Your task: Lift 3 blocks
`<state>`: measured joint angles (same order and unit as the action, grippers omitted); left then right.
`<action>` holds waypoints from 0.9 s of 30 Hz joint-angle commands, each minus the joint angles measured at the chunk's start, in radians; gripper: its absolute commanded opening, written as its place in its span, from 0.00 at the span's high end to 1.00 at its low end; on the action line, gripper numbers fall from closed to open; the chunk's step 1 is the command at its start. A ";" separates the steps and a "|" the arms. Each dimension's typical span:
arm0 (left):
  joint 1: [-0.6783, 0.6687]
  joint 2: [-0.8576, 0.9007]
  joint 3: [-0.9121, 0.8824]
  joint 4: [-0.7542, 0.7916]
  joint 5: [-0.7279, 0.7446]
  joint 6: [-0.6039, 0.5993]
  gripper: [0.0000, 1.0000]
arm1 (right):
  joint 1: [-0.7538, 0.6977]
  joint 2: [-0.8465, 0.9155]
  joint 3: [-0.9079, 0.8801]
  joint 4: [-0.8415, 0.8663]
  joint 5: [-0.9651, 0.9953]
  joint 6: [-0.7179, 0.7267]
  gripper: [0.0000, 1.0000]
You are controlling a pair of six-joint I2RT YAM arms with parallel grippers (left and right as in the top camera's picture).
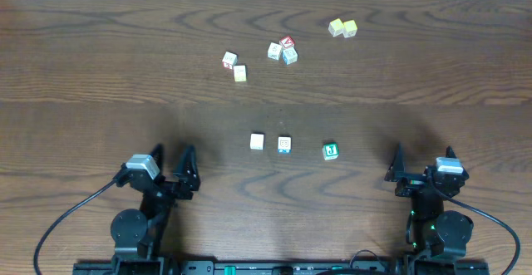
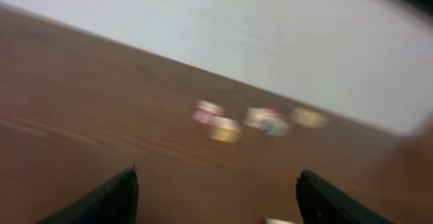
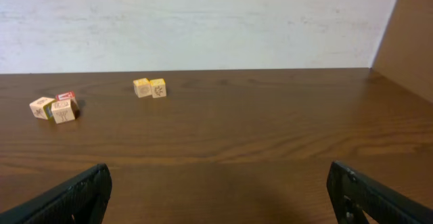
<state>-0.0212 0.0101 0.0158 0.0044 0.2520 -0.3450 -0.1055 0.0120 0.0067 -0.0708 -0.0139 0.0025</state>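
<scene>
Three small wooden blocks lie in a row near the table's middle: a plain whitish one [image 1: 257, 141], one with a bluish face [image 1: 284, 144] and a green J block [image 1: 330, 150]. My left gripper [image 1: 172, 157] stands open at the near left, well short of the plain block. At the near right my right gripper [image 1: 423, 154] is open too, to the right of the J block. The left wrist view is blurred; its fingers [image 2: 108, 200] are spread with bare wood between. Nothing lies between the right wrist fingers [image 3: 74, 197] either.
Farther back sit other cubes: a pair [image 1: 234, 66] with red marks and a yellowish face, a cluster of three [image 1: 283, 51], and two yellowish cubes [image 1: 342, 28], which the right wrist also sees [image 3: 149, 87]. A pale wall [image 3: 203, 21] backs the table.
</scene>
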 commanded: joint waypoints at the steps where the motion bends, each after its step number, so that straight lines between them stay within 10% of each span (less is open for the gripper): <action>1: 0.005 -0.006 -0.011 0.015 0.209 -0.392 0.25 | -0.006 -0.006 -0.001 -0.005 0.006 -0.008 0.01; 14: 0.005 0.024 0.099 0.252 0.276 -0.164 0.25 | -0.006 -0.006 -0.001 -0.005 0.006 -0.008 0.01; 27: 0.005 0.732 0.869 -0.656 0.129 0.124 0.25 | -0.006 -0.006 -0.001 -0.005 0.006 -0.008 0.01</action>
<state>-0.0212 0.5892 0.7464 -0.5541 0.4110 -0.3038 -0.1055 0.0116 0.0067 -0.0708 -0.0124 0.0025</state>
